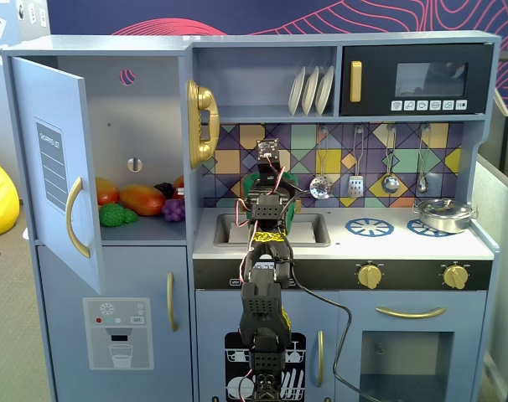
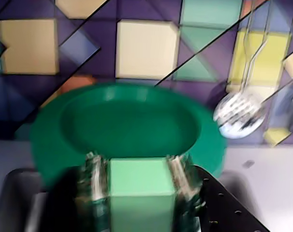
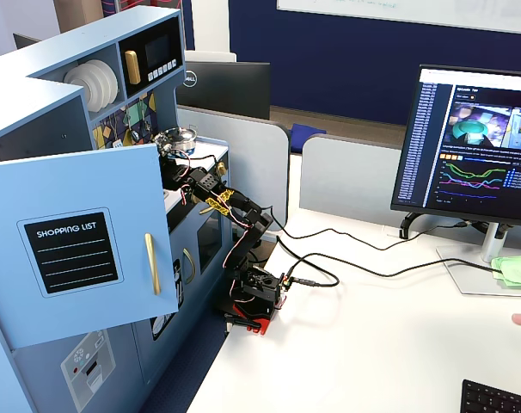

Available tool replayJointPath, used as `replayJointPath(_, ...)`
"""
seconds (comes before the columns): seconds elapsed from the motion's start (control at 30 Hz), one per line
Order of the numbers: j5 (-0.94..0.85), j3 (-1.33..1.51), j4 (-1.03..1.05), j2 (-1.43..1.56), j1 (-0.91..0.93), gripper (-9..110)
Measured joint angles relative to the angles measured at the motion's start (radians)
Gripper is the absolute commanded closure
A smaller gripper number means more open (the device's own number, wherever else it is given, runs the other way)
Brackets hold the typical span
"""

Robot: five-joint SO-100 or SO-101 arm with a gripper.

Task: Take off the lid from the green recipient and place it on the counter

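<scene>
Gripper (image 2: 141, 186): fingers clamped on the light green knob of the lid (image 2: 127, 123), wrist view. Lid: dark green disc, tilted toward the camera, in front of the tiled back wall (image 2: 146, 48). Counter (image 1: 380, 243): steel pan (image 1: 443, 215) on the right burner ring. Green pot: hidden behind the arm.

In a fixed view, the sink (image 1: 308, 230) lies at the counter's (image 1: 388, 243) left end, the pan (image 1: 443, 215) at its back right corner.
</scene>
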Motion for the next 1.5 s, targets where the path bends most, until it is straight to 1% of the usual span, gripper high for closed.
replayJointPath(0.17,0.060,-0.012,0.009,0.002,0.011,101)
replayJointPath(0.47,0.054,-0.106,0.005,0.005,0.018,101)
replayJointPath(0.6,0.043,-0.127,0.005,0.020,0.109,101)
replayJointPath(0.8,0.026,-0.123,-0.011,0.025,0.339,101)
replayJointPath(0.97,-0.005,-0.021,-0.107,0.025,0.443,101)
replayJointPath(1.1,-0.023,0.129,-0.302,0.021,0.506,101)
replayJointPath(1.27,-0.048,0.276,-0.471,-0.029,0.503,101)
replayJointPath(1.5,-0.054,0.400,-0.595,-0.086,0.506,101)
